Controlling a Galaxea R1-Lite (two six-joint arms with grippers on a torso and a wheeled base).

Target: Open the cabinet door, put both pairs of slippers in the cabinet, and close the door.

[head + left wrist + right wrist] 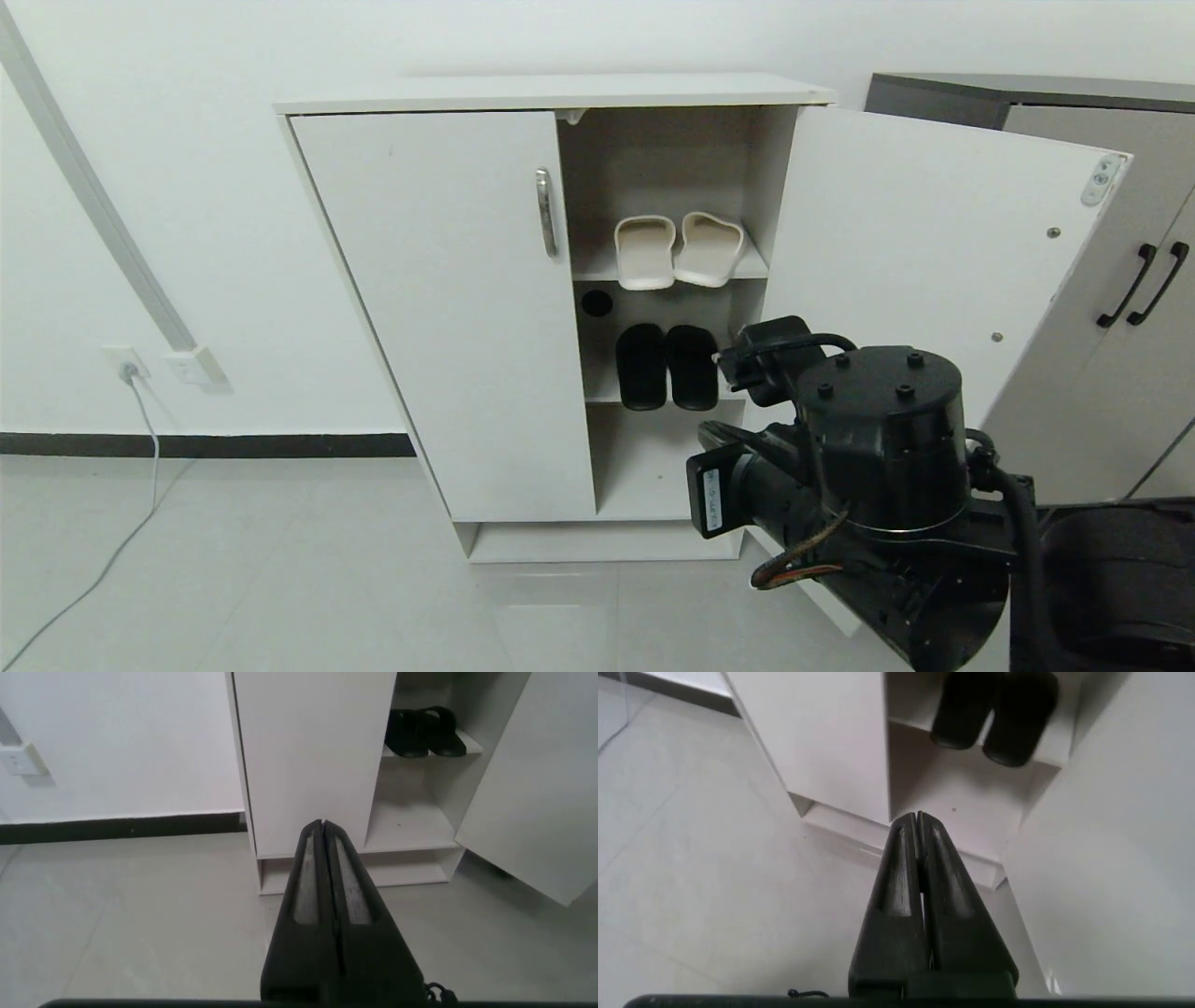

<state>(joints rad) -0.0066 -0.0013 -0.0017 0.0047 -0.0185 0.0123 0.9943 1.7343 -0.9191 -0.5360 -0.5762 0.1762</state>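
Note:
The white cabinet (551,91) has its right door (934,243) swung open and its left door (439,299) closed. A beige pair of slippers (677,250) rests on the upper shelf. A black pair of slippers (667,367) rests on the middle shelf, also seen as black slippers (426,731) and black slippers (994,705). My left gripper (322,826) is shut and empty, low over the floor in front of the cabinet base. My right gripper (918,819) is shut and empty, below the black pair, beside the open door (1120,840).
A grey cabinet (1102,280) with black handles stands right behind the open door. A wall socket (126,366) with a cable trailing onto the floor is at the left. Bare tiled floor (280,579) lies before the cabinet. The bottom compartment (402,821) holds nothing.

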